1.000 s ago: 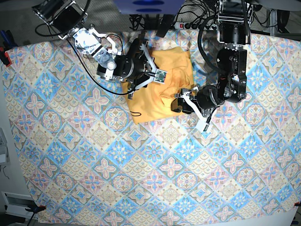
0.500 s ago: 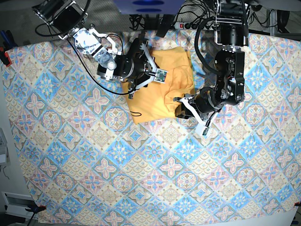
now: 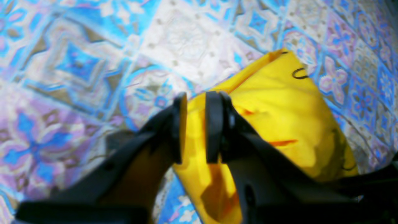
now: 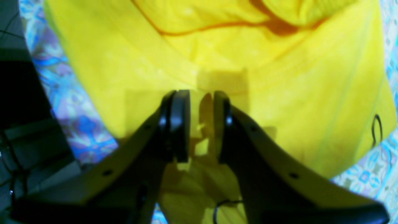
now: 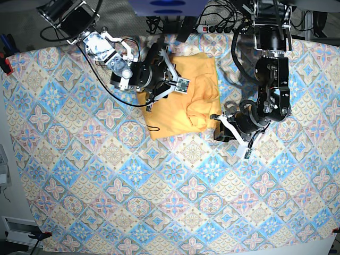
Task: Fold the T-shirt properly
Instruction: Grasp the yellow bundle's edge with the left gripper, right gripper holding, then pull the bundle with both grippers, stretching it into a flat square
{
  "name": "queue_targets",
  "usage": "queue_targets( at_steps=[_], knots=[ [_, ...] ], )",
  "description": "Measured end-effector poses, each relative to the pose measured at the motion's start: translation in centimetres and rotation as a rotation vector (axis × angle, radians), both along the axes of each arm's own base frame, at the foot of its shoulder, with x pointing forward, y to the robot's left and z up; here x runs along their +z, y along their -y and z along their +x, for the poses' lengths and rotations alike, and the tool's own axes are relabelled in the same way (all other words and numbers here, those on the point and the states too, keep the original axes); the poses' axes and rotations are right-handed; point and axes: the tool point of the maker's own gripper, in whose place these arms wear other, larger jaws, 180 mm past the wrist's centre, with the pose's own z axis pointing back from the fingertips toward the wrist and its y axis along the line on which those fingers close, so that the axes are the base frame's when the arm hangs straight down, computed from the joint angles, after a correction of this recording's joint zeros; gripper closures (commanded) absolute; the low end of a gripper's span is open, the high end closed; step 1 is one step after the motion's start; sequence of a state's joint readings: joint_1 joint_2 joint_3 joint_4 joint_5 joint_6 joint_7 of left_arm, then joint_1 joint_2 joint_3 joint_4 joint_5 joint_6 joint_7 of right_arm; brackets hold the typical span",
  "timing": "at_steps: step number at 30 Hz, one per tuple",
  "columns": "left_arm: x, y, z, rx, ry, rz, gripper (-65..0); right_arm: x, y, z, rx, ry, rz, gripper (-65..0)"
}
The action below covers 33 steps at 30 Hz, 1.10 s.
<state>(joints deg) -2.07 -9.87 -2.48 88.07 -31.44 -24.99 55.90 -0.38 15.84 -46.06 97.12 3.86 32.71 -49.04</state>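
Note:
The pale orange-yellow T-shirt lies folded in a rough rectangle at the table's back centre, with a raised crease on its right side. A small dark loop mark sits at its lower left edge. My right gripper rests on the shirt's upper left part; in the right wrist view its jaws are nearly together with yellow fabric between them. My left gripper is at the shirt's lower right corner; in the left wrist view its jaws are narrow with the shirt running between and under them.
The blue-and-pink tile-patterned tablecloth covers the whole table. Cables and a power strip lie along the back edge. A red clamp holds the cloth at the left edge.
My left gripper has moved right and toward the front, from over the shirt to its lower right corner, and the shirt's right fold has stretched with it. The right gripper has stayed put.

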Motion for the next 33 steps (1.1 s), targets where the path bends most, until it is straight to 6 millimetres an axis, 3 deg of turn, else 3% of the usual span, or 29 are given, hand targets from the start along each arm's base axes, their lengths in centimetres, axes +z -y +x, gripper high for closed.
queue_targets(
  at_steps=[3,5,9,11,15,18,23,27,30,33],
  knots=[
    [-0.4,0.6,-0.7,-0.011,-0.014,-0.015,-10.7,0.0,0.4,0.4,-0.022,0.001,0.000,-12.8],
    [-1.2,1.2,-1.7,-0.024,-0.041,-0.018,-14.8,0.2,0.3,0.9,-0.037,0.010,0.000,-12.8],
    [-2.7,2.9,-4.0,-0.086,-0.093,-0.016,-31.2,0.6,-0.5,0.9,-0.034,0.010,0.028,-12.8],
    [-2.8,2.9,-4.8,-0.093,-0.097,-0.008,-38.2,0.6,-0.6,0.7,-0.031,0.005,0.030,-12.8],
    [-2.0,2.5,-6.0,-0.110,-0.077,0.006,-46.4,0.3,-0.1,0.8,-0.033,0.007,0.011,-12.8],
    [-2.1,2.7,-5.7,-0.108,-0.077,-0.005,-46.6,0.6,-0.5,0.8,-0.033,0.008,0.026,-12.8],
    [-4.4,2.1,-5.7,-0.087,-0.149,-0.007,-46.5,0.4,-0.3,0.8,-0.033,0.008,0.017,-12.8],
    [-4.2,3.8,-4.4,-0.115,-0.116,-0.030,-45.2,0.6,-0.5,0.9,-0.032,0.010,0.024,-12.8],
    [-4.4,4.5,-3.8,-0.116,-0.106,-0.055,-36.5,0.6,-0.4,0.9,-0.032,0.011,0.022,-12.8],
    [-5.2,4.8,-3.9,-0.117,-0.129,-0.053,-21.3,0.5,-0.4,0.9,-0.033,0.011,0.021,-12.8]
  ],
)
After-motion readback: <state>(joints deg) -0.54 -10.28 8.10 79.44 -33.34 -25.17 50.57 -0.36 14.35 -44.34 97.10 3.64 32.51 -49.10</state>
